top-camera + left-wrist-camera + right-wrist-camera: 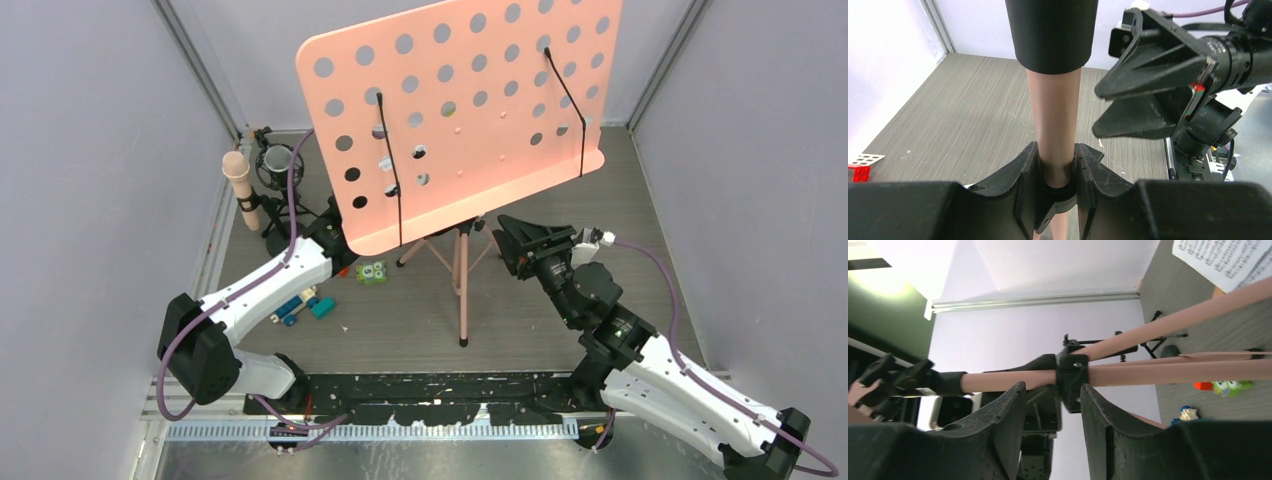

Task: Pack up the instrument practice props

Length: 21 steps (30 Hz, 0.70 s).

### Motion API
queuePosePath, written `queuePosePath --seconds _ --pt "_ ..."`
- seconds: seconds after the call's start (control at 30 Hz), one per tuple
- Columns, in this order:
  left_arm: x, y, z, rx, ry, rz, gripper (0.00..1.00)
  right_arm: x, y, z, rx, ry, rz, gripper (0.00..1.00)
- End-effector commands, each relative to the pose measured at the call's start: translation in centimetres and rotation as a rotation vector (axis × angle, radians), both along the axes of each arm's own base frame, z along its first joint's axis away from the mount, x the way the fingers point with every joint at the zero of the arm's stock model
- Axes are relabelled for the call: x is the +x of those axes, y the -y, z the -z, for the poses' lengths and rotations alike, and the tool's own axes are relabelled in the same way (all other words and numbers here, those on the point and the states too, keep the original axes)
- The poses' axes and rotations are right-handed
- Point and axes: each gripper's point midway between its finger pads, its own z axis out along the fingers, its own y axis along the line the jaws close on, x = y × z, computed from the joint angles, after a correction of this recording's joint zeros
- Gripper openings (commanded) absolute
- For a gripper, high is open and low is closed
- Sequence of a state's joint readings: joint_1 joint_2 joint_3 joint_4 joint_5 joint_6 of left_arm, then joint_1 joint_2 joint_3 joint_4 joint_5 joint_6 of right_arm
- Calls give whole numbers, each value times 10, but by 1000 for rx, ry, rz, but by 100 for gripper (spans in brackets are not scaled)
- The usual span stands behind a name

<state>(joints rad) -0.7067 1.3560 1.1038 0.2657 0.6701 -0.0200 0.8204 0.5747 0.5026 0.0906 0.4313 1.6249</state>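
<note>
Music stand: just one, pink [460, 120], and it stood upright in the middle of the desk [520, 320], between the two arms.
Top panel: a flat pink sheet with rounded corners and rows of round holes, tilted back. Two thin black wire arms [390, 160] lay across it.
Legs: three thin pink tubes [463, 300], splayed out tripod style.
Pole: one smooth round pink tube [1053, 115] that ran up into a matte black sleeve [1050, 35].
Left fingers [1018, 175]: clamped on the pole from both sides, well below that sleeve.
Right fingers [1003, 420]: apart, parked just beside the pole next to a chunky black collar [1073, 380] with a screw in it. They weren't gripping anything.
Sheet music: white pages with printed notes [1218, 260], only peeking into a corner of the right wrist view. I couldn't count them or tell what they rested on.
Microphone: one, beige-pink with a rounded tip [238, 178], upright at the far left by the wall, next to a black ring-shaped holder [275, 163].
Toy blocks: I counted three for sure near the left arm, a green one with eyes [372, 272], a blue-and-white one [293, 306] and a teal one [322, 307].
Desk surface: grey, with a wood-grain look.
</note>
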Motion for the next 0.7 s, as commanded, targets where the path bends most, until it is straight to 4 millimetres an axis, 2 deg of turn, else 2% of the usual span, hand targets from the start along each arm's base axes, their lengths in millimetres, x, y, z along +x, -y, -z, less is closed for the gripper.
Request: queuePosePath --seconds 0.0,0.27,0.43,0.67 --pt "0 -1 31 91 -89 -3 0 4 6 -28 5 34 22 48" --pt "0 -2 31 93 -91 -3 0 12 -7 -20 -38 -2 -35 51" --pt "-1 -2 33 96 -95 -2 0 13 -10 -13 -54 -27 -53 49" --pt "-1 0 34 98 -100 5 0 13 -15 -17 -50 -11 -79 42"
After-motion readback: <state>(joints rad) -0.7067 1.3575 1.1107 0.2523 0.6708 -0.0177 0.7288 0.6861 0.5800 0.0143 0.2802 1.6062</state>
